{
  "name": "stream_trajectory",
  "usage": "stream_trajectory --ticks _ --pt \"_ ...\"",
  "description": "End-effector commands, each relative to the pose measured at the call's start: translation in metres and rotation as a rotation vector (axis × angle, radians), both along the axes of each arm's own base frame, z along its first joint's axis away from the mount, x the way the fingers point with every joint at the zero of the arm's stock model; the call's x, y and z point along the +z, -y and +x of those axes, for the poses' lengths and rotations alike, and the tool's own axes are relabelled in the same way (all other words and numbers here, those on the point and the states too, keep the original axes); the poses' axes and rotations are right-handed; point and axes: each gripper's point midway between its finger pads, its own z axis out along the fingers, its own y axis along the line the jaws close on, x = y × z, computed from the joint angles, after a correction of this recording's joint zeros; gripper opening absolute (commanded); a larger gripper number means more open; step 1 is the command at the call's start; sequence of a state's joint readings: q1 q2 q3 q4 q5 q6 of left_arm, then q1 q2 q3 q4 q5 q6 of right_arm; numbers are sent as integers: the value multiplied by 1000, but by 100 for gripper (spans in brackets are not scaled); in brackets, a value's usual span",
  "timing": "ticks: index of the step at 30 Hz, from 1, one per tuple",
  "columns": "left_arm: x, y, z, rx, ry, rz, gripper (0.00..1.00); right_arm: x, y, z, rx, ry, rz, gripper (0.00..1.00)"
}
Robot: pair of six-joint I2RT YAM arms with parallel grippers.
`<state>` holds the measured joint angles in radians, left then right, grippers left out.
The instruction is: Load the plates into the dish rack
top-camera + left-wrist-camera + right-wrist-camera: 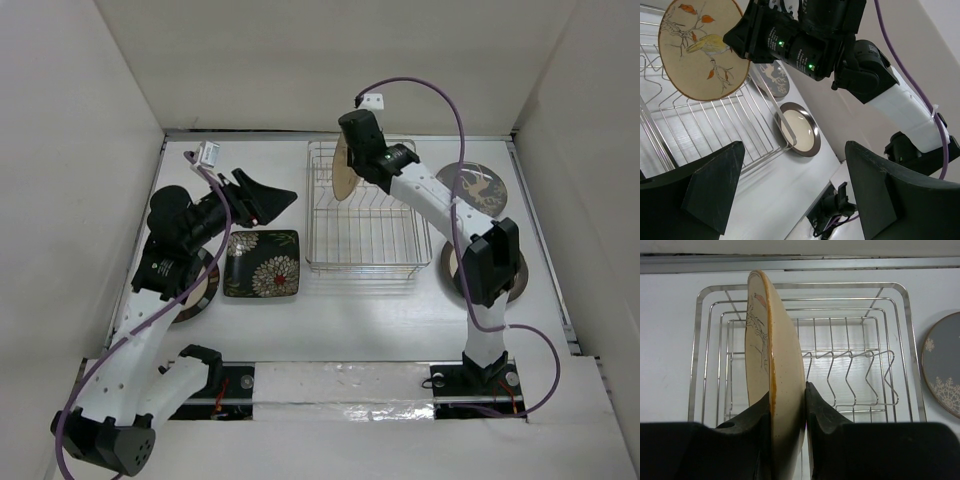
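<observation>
My right gripper (352, 160) is shut on the tan round plate (341, 172) and holds it on edge above the far left part of the dish rack (360, 268). In the right wrist view the gripper (787, 405) pinches the plate (775, 360) over the rack (805, 286), left of the slot prongs. My left gripper (268, 197) is open and empty, raised left of the rack; it also shows in the left wrist view (795, 200). The black square flowered plate (262, 263) lies flat left of the rack.
A dark round plate with pale markings (482, 188) lies right of the rack. A cream-centred plate (452, 265) lies under the right arm and also shows in the left wrist view (799, 129). Another round plate (200, 295) lies under the left arm. White walls enclose the table.
</observation>
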<state>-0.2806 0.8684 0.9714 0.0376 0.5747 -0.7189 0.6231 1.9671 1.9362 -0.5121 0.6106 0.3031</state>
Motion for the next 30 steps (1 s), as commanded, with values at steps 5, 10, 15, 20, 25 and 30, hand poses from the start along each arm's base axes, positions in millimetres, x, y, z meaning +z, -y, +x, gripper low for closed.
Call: stream_trajectory --ticks 5,10,15,20,25,30 --pt "38 2 -11 -30 101 -23 79 74 -6 9 -42 178 77 0" --pt "43 3 -13 -39 110 -32 79 80 -19 8 -12 173 60 0" --pt "41 4 -13 -47 108 -33 79 65 -26 14 -5 144 46 0" --pt "39 6 -14 -48 110 -27 79 51 -34 17 -2 125 34 0" --pt "34 6 -12 -48 107 -22 79 46 -31 19 -25 125 14 0" --pt "42 6 -14 -51 123 -31 79 38 -38 18 -7 112 8 0"
